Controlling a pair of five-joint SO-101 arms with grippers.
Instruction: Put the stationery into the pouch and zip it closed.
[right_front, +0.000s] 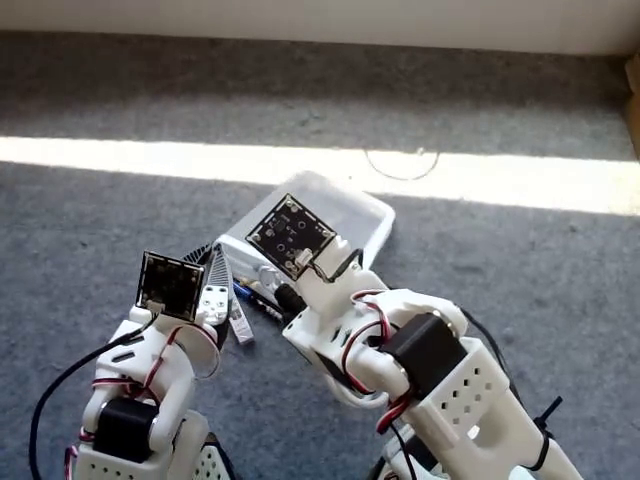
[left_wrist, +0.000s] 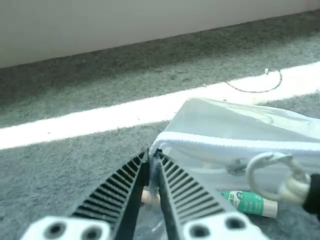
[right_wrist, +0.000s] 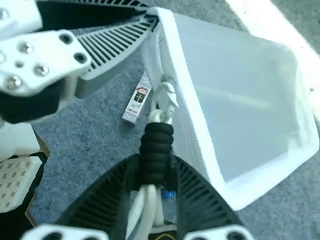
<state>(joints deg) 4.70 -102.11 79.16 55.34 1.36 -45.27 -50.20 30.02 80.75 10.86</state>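
The translucent white pouch (right_front: 335, 212) lies on the grey carpet, its zipper edge (left_wrist: 225, 146) facing the arms. My left gripper (left_wrist: 150, 156) is shut on the pouch's corner by the zipper's end, and shows again in the right wrist view (right_wrist: 152, 22). My right gripper (right_wrist: 157, 161) is shut on the black cord-wrapped zipper pull (right_wrist: 157, 145), whose white ring (left_wrist: 270, 170) hangs at the zipper. A small white tube (right_wrist: 137, 103) lies on the carpet beside the pouch. A green-and-white tube (left_wrist: 250, 202) rests by the pouch's near side. Pens (right_front: 258, 300) lie between the two arms.
A sunlit strip (right_front: 120, 160) crosses the carpet behind the pouch, with a thin wire loop (right_front: 400, 165) lying in it. A pale wall (left_wrist: 125, 20) bounds the far side. Open carpet spreads left and right of the pouch.
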